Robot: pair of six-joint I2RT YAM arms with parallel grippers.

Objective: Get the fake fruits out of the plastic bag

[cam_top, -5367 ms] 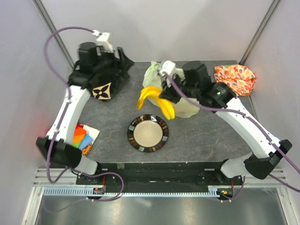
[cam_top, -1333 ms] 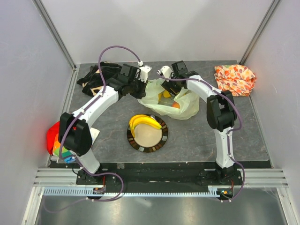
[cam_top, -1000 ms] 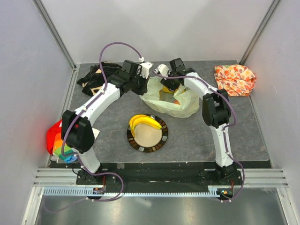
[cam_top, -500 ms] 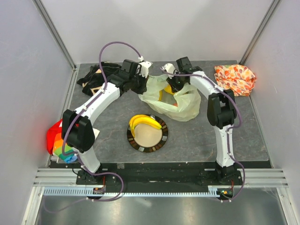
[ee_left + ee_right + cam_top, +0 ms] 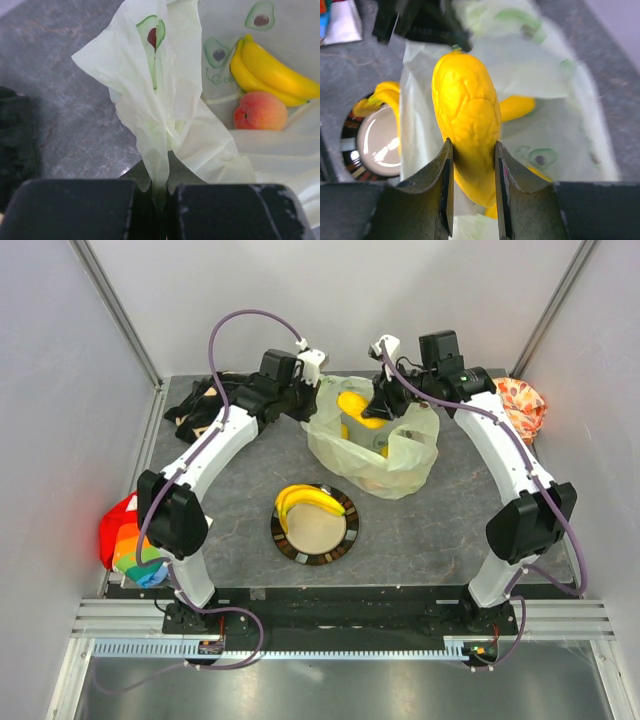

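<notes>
Right wrist view: the yellow oval fruit (image 5: pixel 467 120) is clamped between the two fingers of the right gripper (image 5: pixel 472 150), over the open mouth of the plastic bag (image 5: pixel 400 468). Whether it has cleared the rim cannot be told. Left wrist view: a banana bunch (image 5: pixel 272 70) and a peach (image 5: pixel 260 111) lie inside the bag, touching. The left gripper (image 5: pixel 162 195) is closed on a bunched fold of the bag's left edge, holding it up. In the top view another banana bunch (image 5: pixel 310 498) rests on the plate's (image 5: pixel 318 532) far rim, just in front of the bag. Grey table (image 5: pixel 450 530) shows right of the plate. A black cloth (image 5: pixel 205 405) lies far left and an orange cloth (image 5: pixel 520 405) far right by the wall.
</notes>
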